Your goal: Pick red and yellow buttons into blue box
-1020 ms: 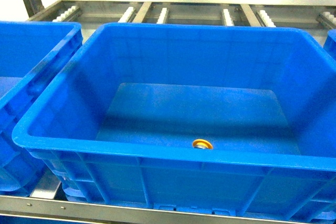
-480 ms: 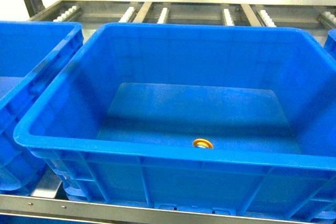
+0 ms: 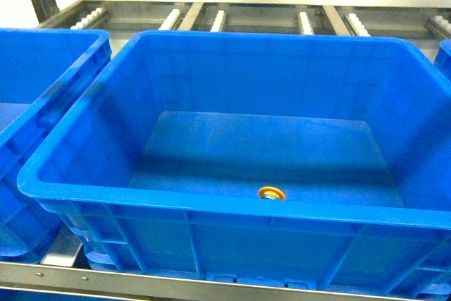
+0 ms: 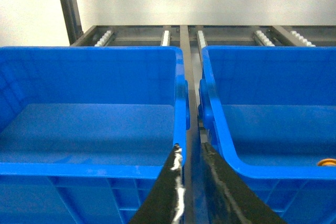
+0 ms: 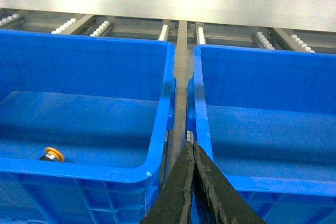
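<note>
yellow button in blue box; red one not in view

the blue box (image 3: 232, 40) is a deep rectangular crate with a thick rolled rim and ribbed outer walls, sitting on a metal roller rack (image 3: 211, 15). on its floor, close against the near wall and a little right of centre, lies the yellow button (image 3: 271, 193): a domed yellow-orange cap, with only a sliver of darker base showing below it in the head view. in the right wrist view the same button (image 5: 52, 154) sits by the box's near wall, cap tilted, a dark-and-pale base peeking out beneath.

a left neighbour crate (image 3: 42, 96) stands just beside the box, rims nearly touching; a right neighbour crate (image 5: 262, 124) stands on the other side, a narrow gap between.

left gripper (image 4: 191, 150): jaws slightly spread, tips above the gap between left crate and box, nothing between them. right gripper (image 5: 192, 146): jaws pressed together, tips meeting over the gap between box and right crate, pinching nothing.
</note>
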